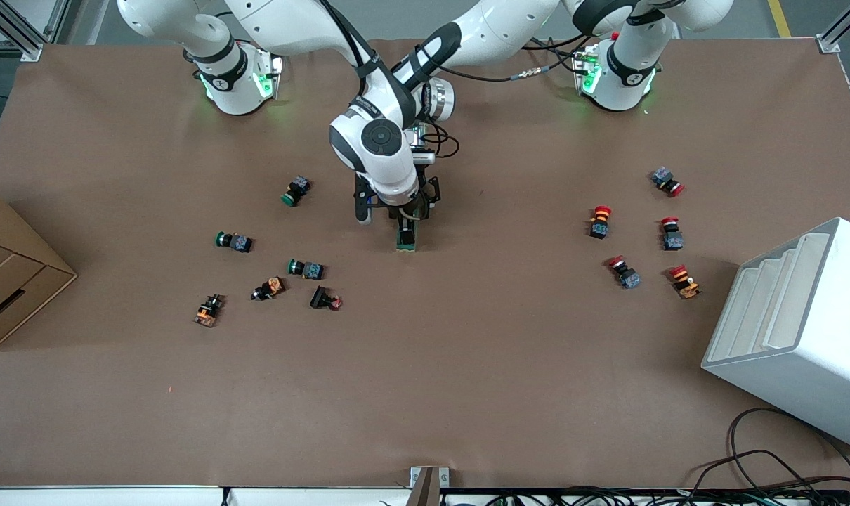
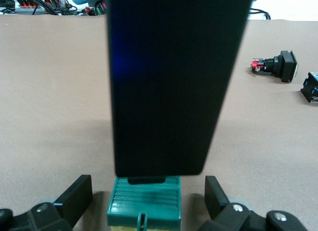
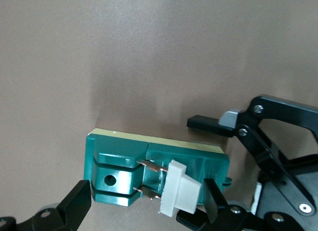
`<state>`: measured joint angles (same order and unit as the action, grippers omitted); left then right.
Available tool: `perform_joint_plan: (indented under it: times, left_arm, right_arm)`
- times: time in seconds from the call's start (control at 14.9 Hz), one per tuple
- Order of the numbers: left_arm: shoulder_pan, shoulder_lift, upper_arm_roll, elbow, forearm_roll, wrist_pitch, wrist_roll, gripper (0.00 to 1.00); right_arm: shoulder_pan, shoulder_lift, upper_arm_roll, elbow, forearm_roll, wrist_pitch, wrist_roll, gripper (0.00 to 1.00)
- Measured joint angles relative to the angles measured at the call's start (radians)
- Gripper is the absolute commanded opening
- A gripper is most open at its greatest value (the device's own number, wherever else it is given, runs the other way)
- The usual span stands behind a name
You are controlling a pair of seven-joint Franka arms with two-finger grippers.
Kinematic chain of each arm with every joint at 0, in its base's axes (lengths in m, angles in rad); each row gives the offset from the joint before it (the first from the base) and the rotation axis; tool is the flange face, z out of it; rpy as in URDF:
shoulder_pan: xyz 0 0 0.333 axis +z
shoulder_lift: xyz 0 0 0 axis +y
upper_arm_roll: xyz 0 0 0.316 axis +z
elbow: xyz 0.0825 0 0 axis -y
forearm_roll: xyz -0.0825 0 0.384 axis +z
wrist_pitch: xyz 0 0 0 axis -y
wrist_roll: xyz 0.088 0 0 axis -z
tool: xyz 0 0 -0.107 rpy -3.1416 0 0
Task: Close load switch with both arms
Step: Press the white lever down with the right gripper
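Between the spread fingers of both the left claw (image 2: 144, 206) and right claw (image 3: 144, 211) on the desk (image 1: 467, 351), the load switch (image 3: 156, 181) looks small, rigid and light, best steadied by its green flanks while the cream handle (image 3: 179, 193) is pushed.

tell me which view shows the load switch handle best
The right wrist view: the cream-white handle and its copper blades stand out on the load switch, between the right gripper fingers. The left wrist view shows only the green end, below a dark object that blocks the view. The front view shows little, under both arms.
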<state>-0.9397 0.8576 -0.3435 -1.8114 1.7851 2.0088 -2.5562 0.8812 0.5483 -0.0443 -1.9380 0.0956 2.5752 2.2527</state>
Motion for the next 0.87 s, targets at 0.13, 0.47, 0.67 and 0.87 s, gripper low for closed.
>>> perform_joint_plan:
  times: [0.13, 0.47, 0.67, 0.87]
  left_arm:
    - [-0.005, 0.003, 0.001, 0.000, 0.004, -0.012, -0.013, 0.99]
    - [-0.006, 0.003, 0.002, 0.001, 0.004, -0.015, -0.019, 0.99]
    - [-0.006, 0.003, 0.002, 0.001, 0.004, -0.015, -0.019, 0.99]
    - [-0.006, 0.003, 0.002, 0.001, 0.004, -0.015, -0.019, 0.99]
  right_arm:
    - [0.000, 0.008, -0.003, 0.000, -0.001, 0.012, 0.000, 1.00]
    - [-0.001, 0.008, -0.005, 0.004, -0.003, 0.012, 0.000, 1.00]
    - [-0.005, 0.003, -0.006, 0.012, -0.003, 0.002, 0.000, 1.00]
    - [-0.025, 0.002, -0.016, 0.035, -0.005, 0.010, -0.002, 1.00]
